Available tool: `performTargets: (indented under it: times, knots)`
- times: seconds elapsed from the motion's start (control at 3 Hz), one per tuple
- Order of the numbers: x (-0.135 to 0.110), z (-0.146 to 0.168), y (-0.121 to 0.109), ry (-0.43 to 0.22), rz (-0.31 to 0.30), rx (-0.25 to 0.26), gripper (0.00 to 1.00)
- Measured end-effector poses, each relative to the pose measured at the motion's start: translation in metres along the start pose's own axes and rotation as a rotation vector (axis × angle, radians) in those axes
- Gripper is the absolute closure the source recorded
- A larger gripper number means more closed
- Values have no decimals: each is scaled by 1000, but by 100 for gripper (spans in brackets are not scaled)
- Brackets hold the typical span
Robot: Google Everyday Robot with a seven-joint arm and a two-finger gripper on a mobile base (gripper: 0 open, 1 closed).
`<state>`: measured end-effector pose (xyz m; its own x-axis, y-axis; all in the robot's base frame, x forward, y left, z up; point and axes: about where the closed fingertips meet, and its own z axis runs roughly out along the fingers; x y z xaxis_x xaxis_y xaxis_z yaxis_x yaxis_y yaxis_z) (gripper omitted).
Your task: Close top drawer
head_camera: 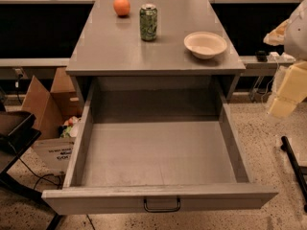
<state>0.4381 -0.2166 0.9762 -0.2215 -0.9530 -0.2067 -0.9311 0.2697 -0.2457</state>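
The top drawer is pulled far out toward me from the gray cabinet. It is a wide, deep gray box, and its inside is bare. A small dark wire handle sits at the middle of its flat front, near the bottom edge of the view. My gripper is the cream-coloured end of the arm at the right edge. It hangs to the right of the drawer's right side wall, apart from it and well behind the drawer front. It holds nothing that I can see.
On the cabinet top stand an orange, a green can and a white bowl. An open cardboard box sits on the floor at left, beside a dark stand. A black bar lies at right.
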Motion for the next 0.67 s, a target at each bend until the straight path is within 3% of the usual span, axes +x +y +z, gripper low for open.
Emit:
performTargets:
  times: [0.33, 0.67]
  knots:
    - [0, 0, 0, 0, 0, 0, 0]
    - [4, 35, 32, -7, 45, -37, 4]
